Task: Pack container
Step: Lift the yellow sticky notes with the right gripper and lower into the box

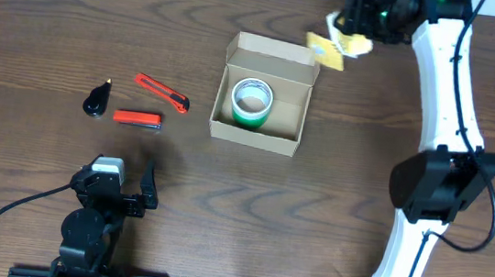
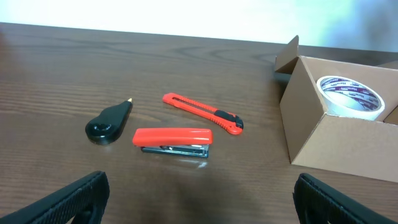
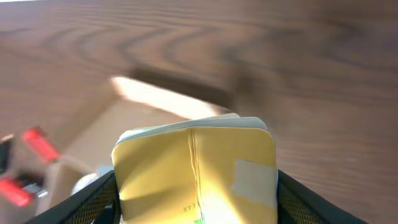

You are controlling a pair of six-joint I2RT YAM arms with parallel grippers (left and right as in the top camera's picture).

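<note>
At the middle of the dark wood-grain table (image 1: 47,25) sits the container (image 1: 255,137), a plain tan cardboard box with its flap lid open. It holds one roll of tape (image 1: 253,102), white and green, its red print too small to read. Beyond the box's far right corner, the right gripper (image 1: 351,31) is opening around a soft yellow notepad (image 3: 196,168). The left gripper (image 2: 196,205) is spread wide, empty, near a red stapler (image 2: 173,140), a red utility knife (image 2: 202,112) and a glossy black teardrop-shaped tool (image 2: 107,124).

The tan cardboard box (image 1: 255,136) holds a green-and-white tape roll (image 1: 253,102). At its 9 o'clock lies a red box cutter (image 1: 162,94), at 8 o'clock a red stapler (image 1: 137,120), and beyond both a black teardrop-shaped tool (image 1: 97,101). At 1 o'clock a yellow paper booklet (image 1: 326,50) hangs in the opening right gripper (image 1: 343,36).
</note>
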